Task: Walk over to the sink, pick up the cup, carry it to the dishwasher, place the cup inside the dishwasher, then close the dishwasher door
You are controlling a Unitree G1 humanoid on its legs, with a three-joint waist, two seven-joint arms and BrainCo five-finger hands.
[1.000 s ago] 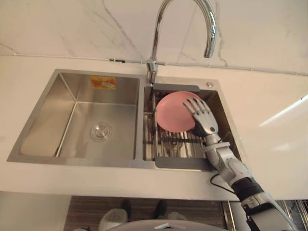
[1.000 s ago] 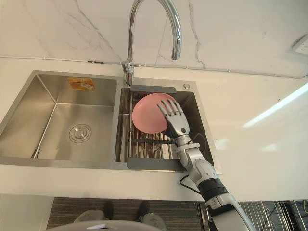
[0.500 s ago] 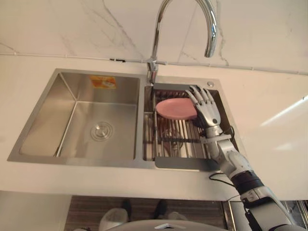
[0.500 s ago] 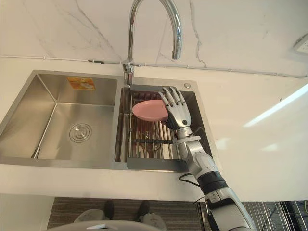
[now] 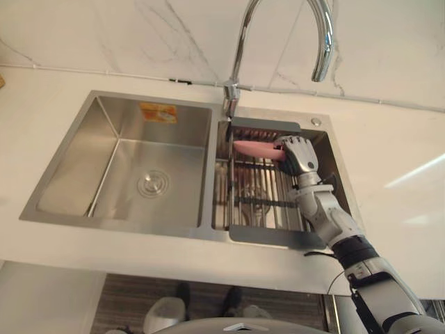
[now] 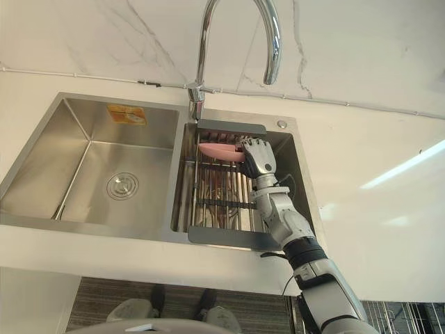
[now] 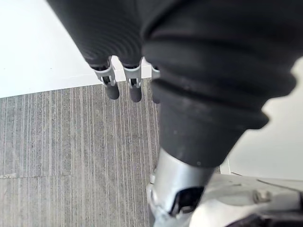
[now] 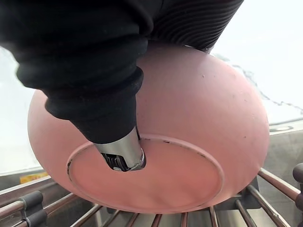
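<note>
Now the pink bowl (image 5: 254, 148): showing edge-on at the far end of the rack (image 5: 264, 203), inside the right basin (image 5: 334, 167). No cup is turning up, so this bowl is standing in as the task's thing.
Just changing: a second ago it was lying in the rack and showing its full round face; half a second ago it was half tipped; now it is tipped up nearly upright.
Meaning: the pickup is looking secured and the lift is starting, I judge. Whether the bowl is clear of the bars, I cannot tell. The carry, the placing and the door are all still waiting.
Right hand (image 5: 300, 157): clamping the bowl, with fingers curling over its rim and the thumb pressing on the base ring underneath.
View: the whole picture is shifting too, so the head is moving, not the sink (image 5: 118, 224).
Left hand (image 7: 113, 86): hanging over the striped floor (image 7: 57, 156), fingers loose and holding nothing.
Bench (image 5: 389, 153): white, wrapping round the sink.
Count: one bowl, one rack, two basins with the left basin (image 5: 104, 149) bare, one drain (image 5: 153, 184), one orange sticker (image 5: 158, 112), one faucet (image 5: 231, 97), and two hands, one working.
</note>
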